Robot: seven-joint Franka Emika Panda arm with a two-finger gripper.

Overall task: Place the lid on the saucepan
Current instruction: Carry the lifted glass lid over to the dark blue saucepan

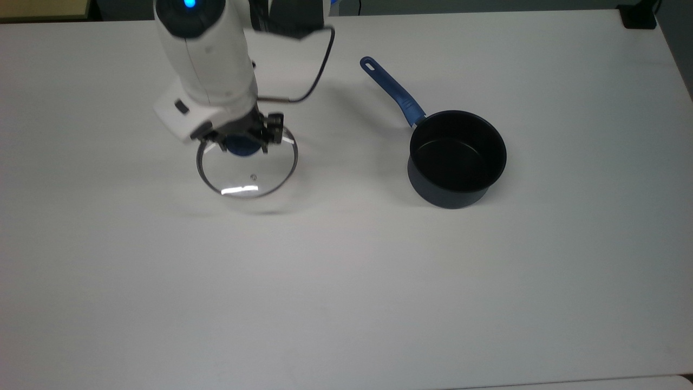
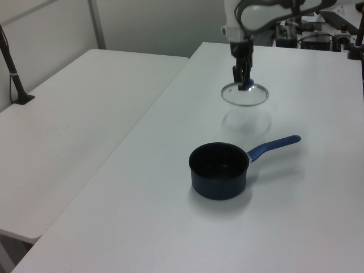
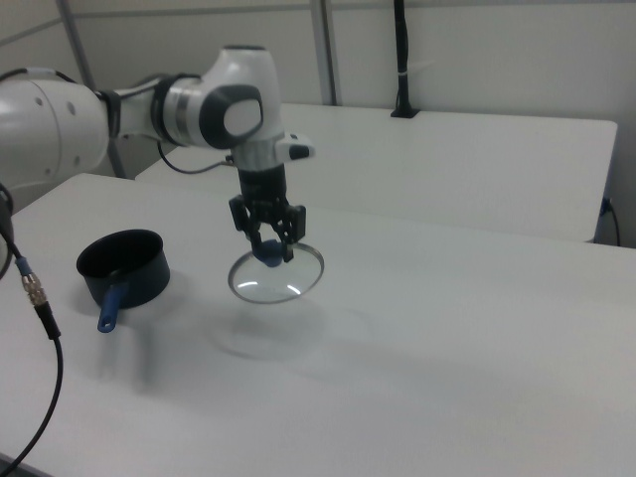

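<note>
The lid (image 1: pixel 247 162) is being held clear of the table (image 1: pixel 346 281), hanging level above its own faint shadow, nearer the far edge of the table in the top view and toward the top view's left. It is being gripped by its blue knob (image 3: pixel 269 252), on which the gripper (image 3: pixel 268 241) is being kept closed from above.

The lid is judged to be light but fragile: clear glass inside a thin metal rim, stiff, and likely to chip if knocked against the pan wall. The knob is judged to be the right hold, being central, so the disc is being balanced level; a smooth knob could turn or slip between the fingers (image 1: pixel 272 130) under a quick swing.

The saucepan (image 1: pixel 456 157) is standing upright and empty toward the top view's right, well apart from the lid, with its long handle (image 1: pixel 393 92) pointing to the far edge.

The table is plain, white, flat and matte. A second white table (image 2: pixel 74 119) is standing beside it at the left view's left, and pale wall panels are seen behind.
</note>
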